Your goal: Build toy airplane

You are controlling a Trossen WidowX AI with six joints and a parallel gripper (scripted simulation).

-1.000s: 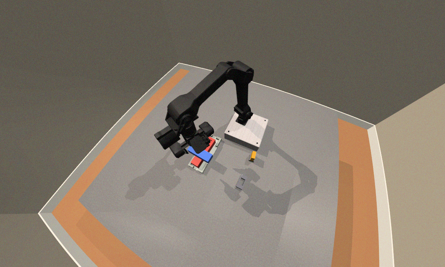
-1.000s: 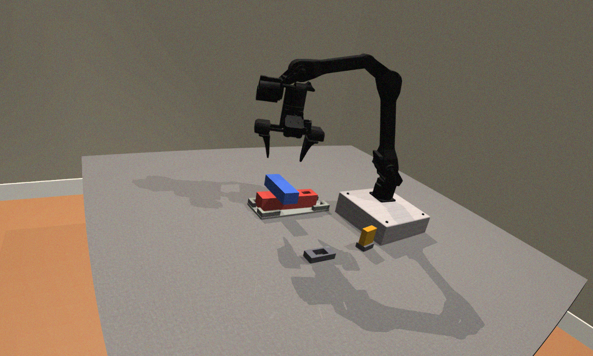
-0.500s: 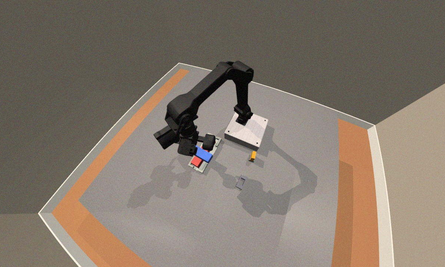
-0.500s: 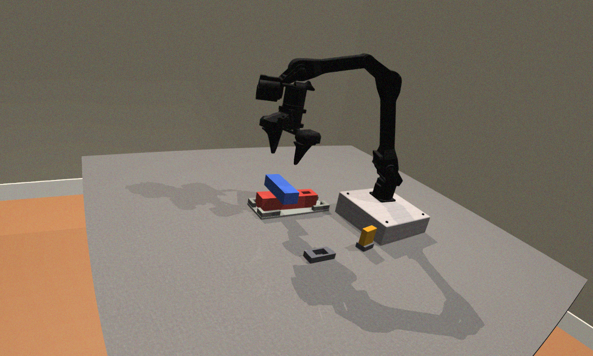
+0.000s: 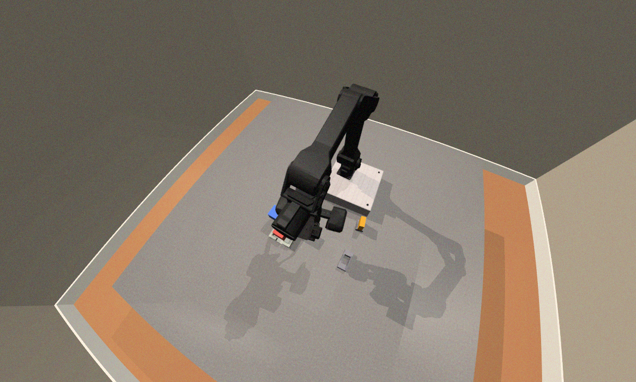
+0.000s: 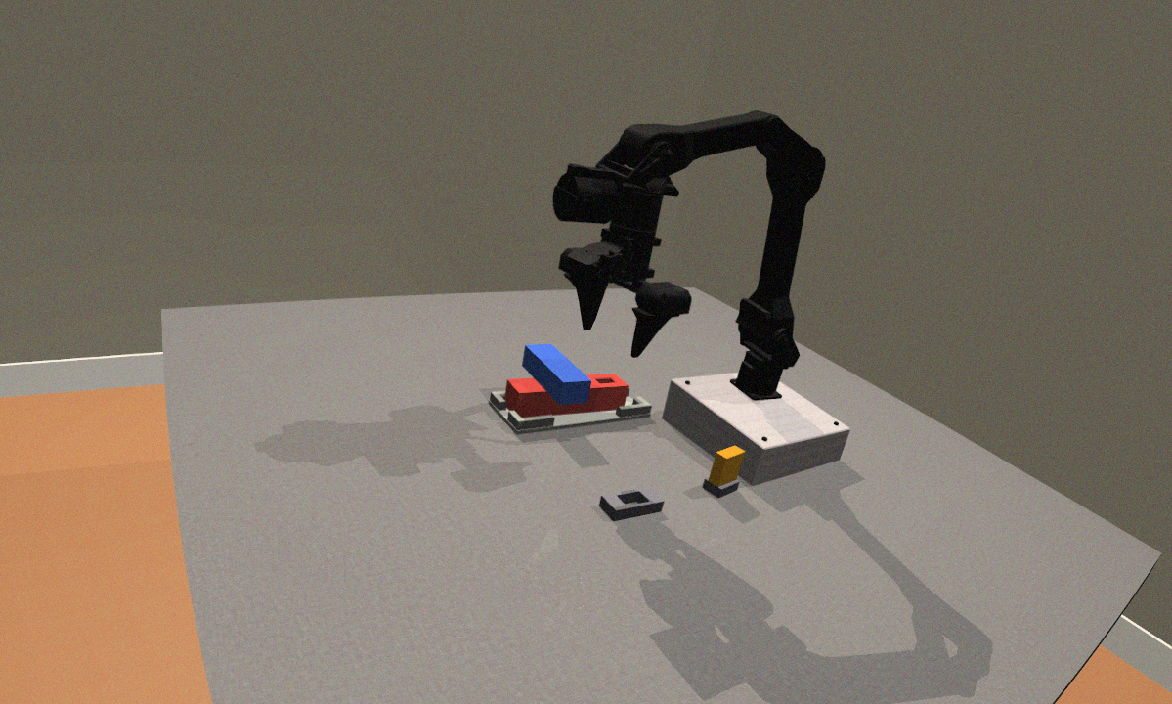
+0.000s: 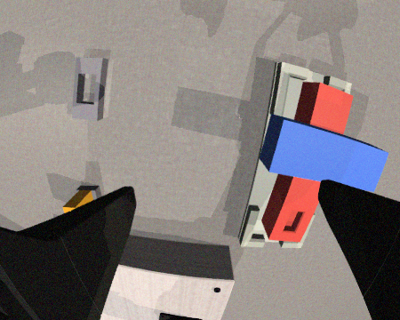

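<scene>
1. Likely in hand: fetching the tail fin (image 5: 362, 222) (image 6: 727, 466) (image 7: 82, 199); upright in its holder (image 6: 719, 487) (image 7: 89, 188), below and to one side of the tool (image 5: 314, 227) (image 6: 610, 342) (image 7: 227, 188), well apart
2. Fingers spread wide, gripping nothing
3. Below tool, opposite side: wing (image 5: 272, 212) (image 6: 557, 372) (image 7: 324, 153) across fuselage (image 5: 278, 233) (image 6: 528, 398) (image 7: 298, 196), apparently seated
4. Next: align over fin, descend, grip
</scene>
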